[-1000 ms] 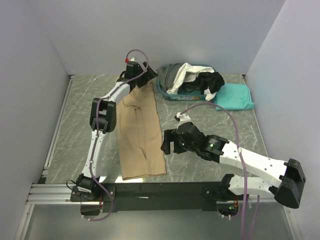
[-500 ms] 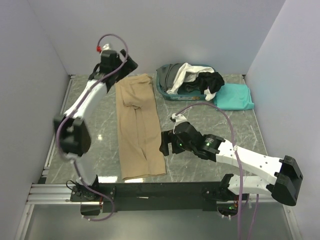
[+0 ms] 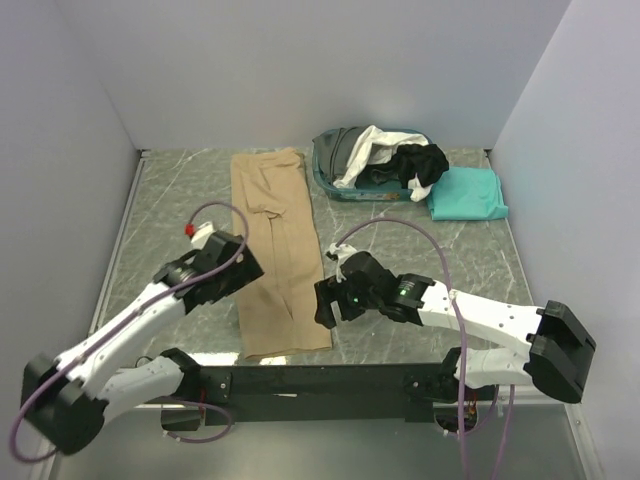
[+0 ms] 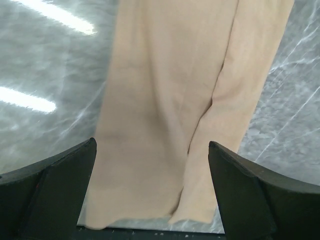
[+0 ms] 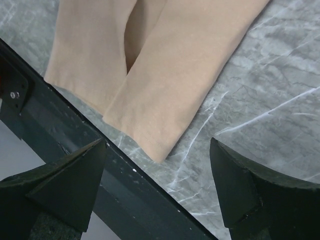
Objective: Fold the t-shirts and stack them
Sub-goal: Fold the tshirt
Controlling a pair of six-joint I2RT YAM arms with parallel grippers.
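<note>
By tan trousers (image 3: pixel 275 250), L pincer (image 4: pixel 151 150) & R pincer (image 5: pixel 157 145) gape empty; basket (image 3: pixel 330 187) only top-cam.

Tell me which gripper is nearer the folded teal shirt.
Right. The right gripper is at the tan trousers' right edge, the left gripper at their left edge, farther from the teal shirt.

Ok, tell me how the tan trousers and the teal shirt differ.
The tan cloth trousers are a long narrow strip; the teal cloth t-shirt is a compact folded block. The trousers reach the near edge of the marble table; the t-shirt sits beside the teal plastic basket. Both lie flat.
</note>
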